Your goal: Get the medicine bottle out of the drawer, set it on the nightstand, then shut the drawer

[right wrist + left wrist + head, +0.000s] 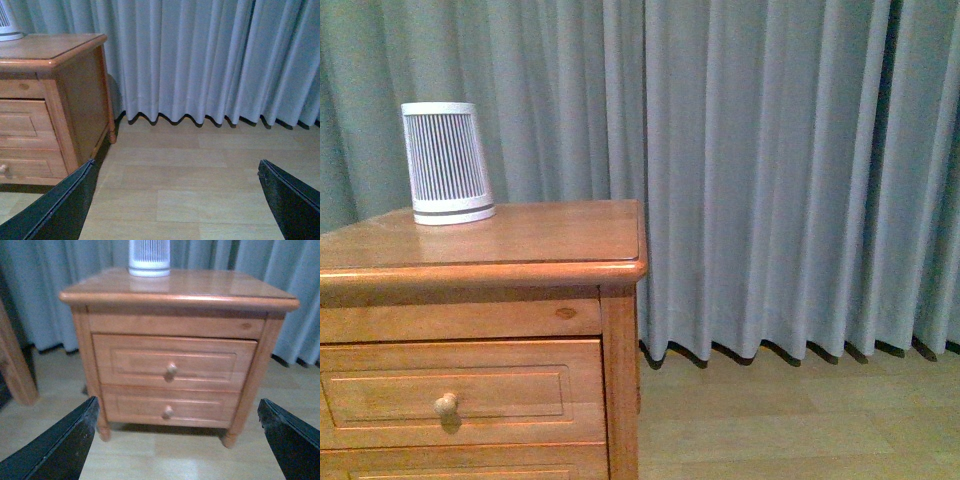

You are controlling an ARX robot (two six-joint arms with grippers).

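The honey-brown nightstand (520, 240) fills the lower left of the front view. Its upper drawer (500, 395) with a round knob (446, 405) looks pushed in. The medicine bottle is hidden. Neither arm shows in the front view. In the left wrist view, my left gripper (177, 402) hangs open in front of the nightstand (190, 287), well back from the drawer (140, 362) and its knob (171, 370). My right gripper (176, 162) is open over bare floor, off to the side of the nightstand (50, 50), with nothing between its fingers.
A large white ribbed cylinder (447, 163) stands at the back of the nightstand top. The lower drawer (150, 407) is shut. Grey curtains (770, 170) hang behind, over a pale wood floor (790, 420). Another wooden furniture piece (17, 370) stands beside the nightstand.
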